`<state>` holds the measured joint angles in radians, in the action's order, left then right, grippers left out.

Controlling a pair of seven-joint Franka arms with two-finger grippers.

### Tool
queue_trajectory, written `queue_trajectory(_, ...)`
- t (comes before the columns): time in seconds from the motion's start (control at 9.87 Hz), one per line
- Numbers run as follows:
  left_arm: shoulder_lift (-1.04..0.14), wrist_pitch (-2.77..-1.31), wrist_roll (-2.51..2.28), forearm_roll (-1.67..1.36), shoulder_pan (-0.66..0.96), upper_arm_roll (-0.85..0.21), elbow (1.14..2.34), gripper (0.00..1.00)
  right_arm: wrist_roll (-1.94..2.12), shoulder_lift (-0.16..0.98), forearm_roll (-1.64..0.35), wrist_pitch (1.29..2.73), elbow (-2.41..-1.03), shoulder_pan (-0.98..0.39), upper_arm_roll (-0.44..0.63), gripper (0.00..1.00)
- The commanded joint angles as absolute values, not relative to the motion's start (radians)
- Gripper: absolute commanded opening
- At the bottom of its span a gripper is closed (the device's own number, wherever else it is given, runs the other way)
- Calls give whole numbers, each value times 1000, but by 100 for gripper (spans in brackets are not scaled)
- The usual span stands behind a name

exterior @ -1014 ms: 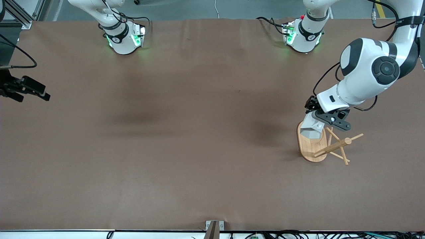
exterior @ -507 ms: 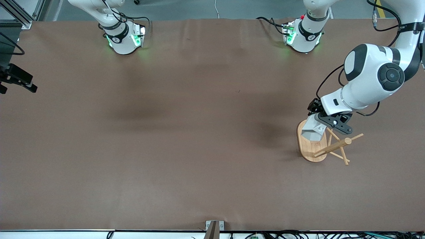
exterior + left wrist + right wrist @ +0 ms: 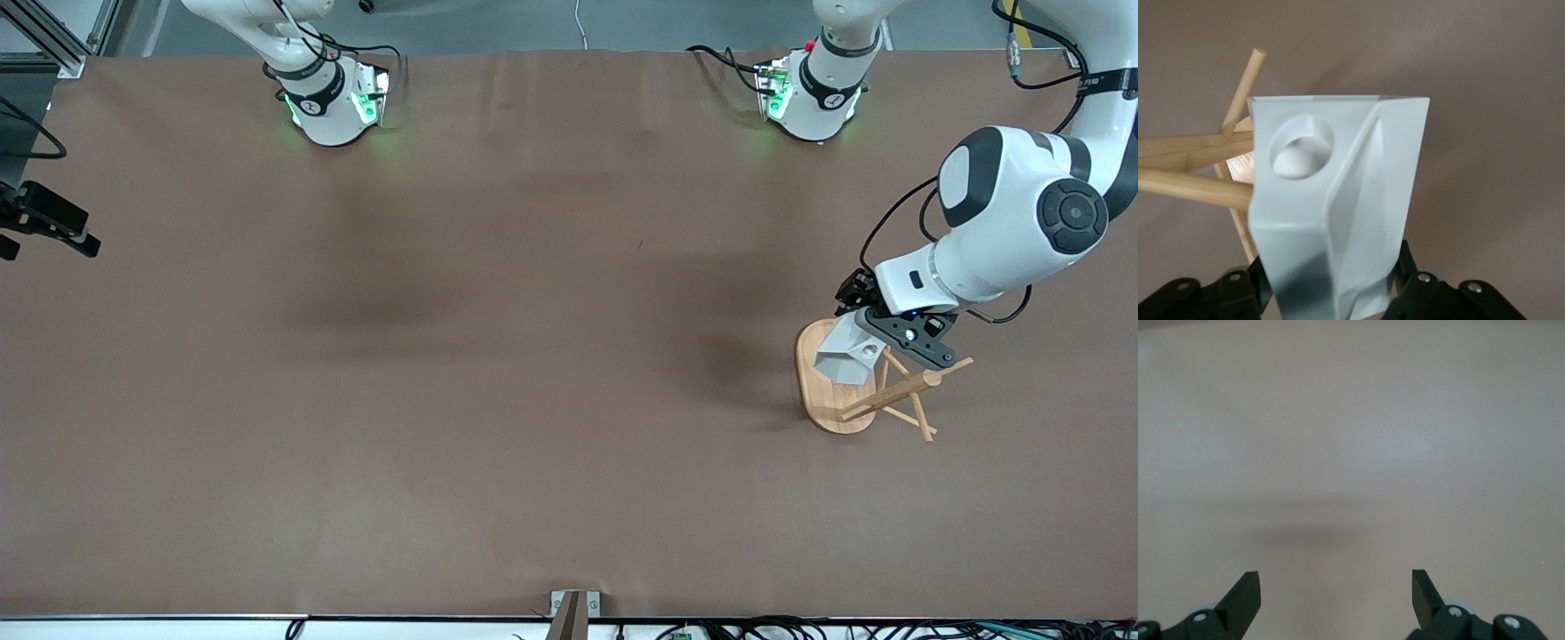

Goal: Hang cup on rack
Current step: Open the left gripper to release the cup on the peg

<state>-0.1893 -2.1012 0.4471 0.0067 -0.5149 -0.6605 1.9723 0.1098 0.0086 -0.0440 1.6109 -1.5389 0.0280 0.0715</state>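
Left claw [image 3: 876, 342] clamped tight on cup [image 3: 849, 356], held in air over rack [image 3: 876, 391], above the base at its edge farther from front camera. Cup tipped, rim facing away from the claw, handle hole [image 3: 1301, 148] turned toward the pegs. One peg [image 3: 1195, 189] tip right at cup's side, just below the hole, not through it yet; touching or not, cannot tell. Second peg [image 3: 1241, 90] angled up past the cup's rim corner.

Step in hand: threading handle hole onto peg. To do well: line hole centre with peg tip first, small lift or tilt correction, then slide along peg's own axis, slow. Avoid pushing sideways on the post; rack looks light, likely to tip or skid on worktop [image 3: 498, 373]. Release only once peg well through hole and cup's weight on it.

Right claw [image 3: 1336, 590] spread wide, holding nothing, waiting over bare worktop at the right arm's end.
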Motion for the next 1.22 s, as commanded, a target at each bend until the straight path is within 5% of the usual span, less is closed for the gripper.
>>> queue_trajectory(0.0,-256,-2111,509,21,-548,-667,1951,6,121,38,-38,1605,-1514,44,60,100)
queue_trajectory(0.2,-271,-2111,509,21,-549,-667,1936,9,123,47,-38,1603,-1517,43,60,100)
queue_trajectory(0.3,-278,-2111,508,21,-555,-667,1924,37,123,51,-38,1601,-1519,43,60,100)
queue_trajectory(0.41,-282,-2109,508,21,-558,-667,1916,99,123,52,-38,1601,-1520,43,60,100)
queue_trajectory(0.81,-247,-2065,438,21,-555,-669,1870,100,121,54,-38,1600,-1520,44,60,100)
queue_trajectory(1.11,-224,-1840,151,21,-552,-684,1716,100,121,54,-40,1600,-1519,43,60,100)
